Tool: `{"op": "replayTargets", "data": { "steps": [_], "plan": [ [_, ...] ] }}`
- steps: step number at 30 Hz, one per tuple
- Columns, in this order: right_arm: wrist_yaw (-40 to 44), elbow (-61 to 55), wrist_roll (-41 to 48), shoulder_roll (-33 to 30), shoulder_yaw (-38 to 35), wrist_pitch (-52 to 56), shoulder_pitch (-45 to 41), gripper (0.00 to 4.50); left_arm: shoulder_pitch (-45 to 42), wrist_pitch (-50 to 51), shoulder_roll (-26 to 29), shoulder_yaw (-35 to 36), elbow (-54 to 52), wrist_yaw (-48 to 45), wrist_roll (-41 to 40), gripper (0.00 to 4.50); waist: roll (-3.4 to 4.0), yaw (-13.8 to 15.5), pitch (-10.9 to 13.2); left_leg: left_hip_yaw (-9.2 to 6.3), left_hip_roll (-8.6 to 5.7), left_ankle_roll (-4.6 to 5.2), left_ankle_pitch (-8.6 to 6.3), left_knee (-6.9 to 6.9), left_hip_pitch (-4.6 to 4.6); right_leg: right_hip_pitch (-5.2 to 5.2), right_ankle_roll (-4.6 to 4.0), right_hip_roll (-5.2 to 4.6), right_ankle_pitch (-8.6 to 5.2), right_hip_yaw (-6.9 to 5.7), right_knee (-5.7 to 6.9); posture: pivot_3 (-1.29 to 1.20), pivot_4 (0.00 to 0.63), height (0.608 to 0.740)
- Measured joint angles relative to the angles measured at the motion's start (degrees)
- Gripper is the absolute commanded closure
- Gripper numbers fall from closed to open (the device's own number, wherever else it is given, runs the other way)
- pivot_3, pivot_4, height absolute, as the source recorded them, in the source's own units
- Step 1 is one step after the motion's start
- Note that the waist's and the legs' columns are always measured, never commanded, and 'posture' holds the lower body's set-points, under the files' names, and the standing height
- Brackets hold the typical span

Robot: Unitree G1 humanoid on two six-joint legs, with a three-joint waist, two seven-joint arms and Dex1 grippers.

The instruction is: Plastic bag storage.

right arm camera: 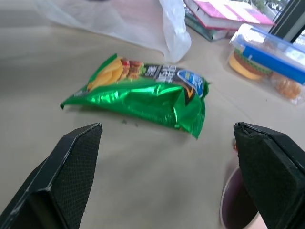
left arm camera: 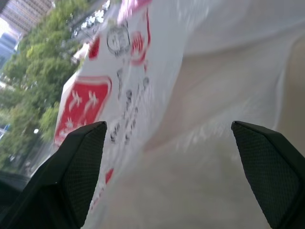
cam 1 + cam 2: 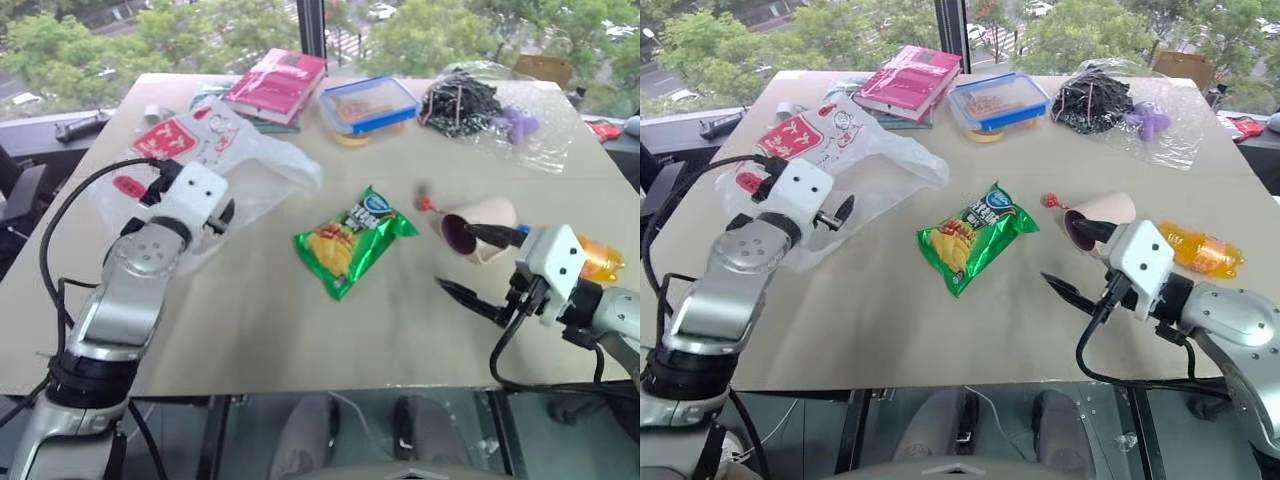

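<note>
Approach step: left hand (image 2: 167, 191) wide over plastic bag (image 3: 250, 165) on desk (image 3: 250, 320), right hand (image 3: 480, 262) wide, empty; next, lower and pinch film.

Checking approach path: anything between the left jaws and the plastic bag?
Nothing visible. The left gripper is open right over the plastic bag, which lies directly ahead of it in the left wrist view with nothing between.
</note>
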Motion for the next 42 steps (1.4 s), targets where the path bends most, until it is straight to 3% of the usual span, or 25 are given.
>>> {"op": "replayTargets", "data": {
  "steps": [6, 7, 9, 16, 29, 34, 39, 42],
  "plan": [
    [-3.2, -3.12, 1.02, 0.02, 0.26, 2.65, -0.36, 0.02, -10.17, -6.35, -0.89, -7.13, 17.72, -0.73, 7.85, 0.12, -0.03, 0.1, 0.02, 0.01, -0.04, -0.02, 0.01, 0.0, -0.04, -0.04, -0.17, 0.0, 0.12, 0.01, -0.02, 0.0, 0.15, 0.74],
    [-3.9, -3.76, 1.13, 0.14, 0.26, 3.16, -0.33, 0.0, -11.12, -7.47, -1.1, -7.74, 20.01, -0.97, 8.72, 0.63, -0.03, 0.05, 0.02, 0.01, -0.04, -0.02, 0.01, 0.0, -0.05, -0.04, -0.17, 0.0, 0.12, 0.01, -0.01, 0.0, 0.15, 0.74],
    [-5.52, -5.02, 1.18, 0.73, 0.41, 3.9, -0.11, 0.0, -12.88, -9.58, -1.63, -8.77, 24.15, -1.82, 9.82, 1.24, -0.03, -0.07, 0.02, 0.02, -0.04, -0.02, 0.01, 0.0, -0.05, -0.05, -0.17, 0.0, 0.12, 0.02, -0.01, 0.0, 0.15, 0.74],
    [-9.63, -7.77, 0.69, 1.98, 1.92, 5.22, 1.31, 0.0, -16.76, -15.61, -3.99, -8.8, 30.45, -2.74, 11.6, 4.43, -0.06, -0.09, 0.03, 0.02, -0.03, -0.01, 0.02, 0.03, -0.05, -0.04, -0.17, -0.03, 0.12, 0.02, 0.05, 0.0, 0.15, 0.74],
    [-11.0, -5.14, -1.48, 2.61, 3.79, 4.79, -0.11, 0.0, -17.94, -15.05, -9.98, -1.78, 26.08, -4.23, 7.32, 4.43, -0.07, -0.2, 0.03, 0.03, -0.04, -0.01, 0.02, 0.13, -0.03, -0.05, -0.18, -0.02, 0.12, 0.03, 0.15, 0.0, 0.15, 0.74],
    [-10.88, -2.89, -2.48, 2.56, 3.89, 4.65, -1.85, 0.0, -16.94, -11.13, -11.62, 0.81, 24.31, -4.78, 4.73, 2.4, -0.07, -0.23, 0.03, 0.04, -0.04, -0.01, 0.02, 0.15, -0.02, -0.05, -0.18, -0.02, 0.12, 0.05, 0.19, 0.0, 0.15, 0.74],
    [-10.41, -1.57, -2.87, 2.56, 3.9, 4.35, -2.14, 0.0, -16.84, -10.45, -12.09, 0.87, 24.18, -4.91, 4.83, 0.05, -0.07, -0.18, 0.03, 0.04, -0.06, -0.01, 0.02, 0.16, -0.03, -0.04, -0.18, -0.03, 0.12, 0.06, 0.19, 0.0, 0.15, 0.74],
    [-10.31, -1.36, -3.54, 2.59, 4.35, 3.55, -2.14, 0.0, -16.84, -10.87, -12.01, 0.8, 24.24, -4.13, 5.66, 0.05, -0.07, -0.22, 0.03, 0.04, -0.05, -0.01, 0.02, 0.15, -0.02, -0.05, -0.18, -0.01, 0.12, 0.05, 0.2, 0.0, 0.15, 0.74]
  ]
}}
